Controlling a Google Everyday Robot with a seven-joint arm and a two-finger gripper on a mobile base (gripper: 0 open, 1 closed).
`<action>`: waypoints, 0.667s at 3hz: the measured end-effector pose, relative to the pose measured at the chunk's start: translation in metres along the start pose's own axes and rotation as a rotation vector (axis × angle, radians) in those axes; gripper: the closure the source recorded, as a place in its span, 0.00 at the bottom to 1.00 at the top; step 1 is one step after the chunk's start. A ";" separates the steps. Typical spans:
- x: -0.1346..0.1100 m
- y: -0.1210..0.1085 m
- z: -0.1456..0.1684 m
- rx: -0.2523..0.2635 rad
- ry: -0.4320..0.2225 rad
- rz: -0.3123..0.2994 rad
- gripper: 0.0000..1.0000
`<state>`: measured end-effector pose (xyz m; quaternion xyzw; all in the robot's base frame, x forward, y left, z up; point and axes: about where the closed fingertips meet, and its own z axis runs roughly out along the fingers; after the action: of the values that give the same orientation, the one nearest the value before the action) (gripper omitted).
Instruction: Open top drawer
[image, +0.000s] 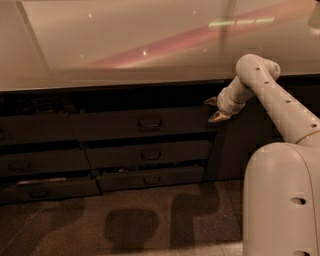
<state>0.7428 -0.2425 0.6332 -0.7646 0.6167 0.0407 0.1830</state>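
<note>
— Two narrower drawer fronts (120, 156) sit below and left of the tool (215, 110); are they ours?
— No. Ours is the top drawer (105, 125), the wide front above them, right under the counter (125, 55) edge. It runs leftward from the tool, its right end just beside it, and stands partly open.
— Where do I take hold?
— By the top edge of its front, at the right end, by the tool. It looks rigid; I judge the drawer fairly heavy, so hook fully and pull straight, steadily.
— And the tool?
— Prongs apart, gripping nothing, at that edge.
</note>
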 end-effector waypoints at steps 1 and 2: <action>0.000 0.000 0.000 0.000 0.000 0.000 0.97; 0.000 0.000 0.000 0.000 0.000 0.000 1.00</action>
<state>0.7428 -0.2424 0.6331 -0.7646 0.6167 0.0408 0.1829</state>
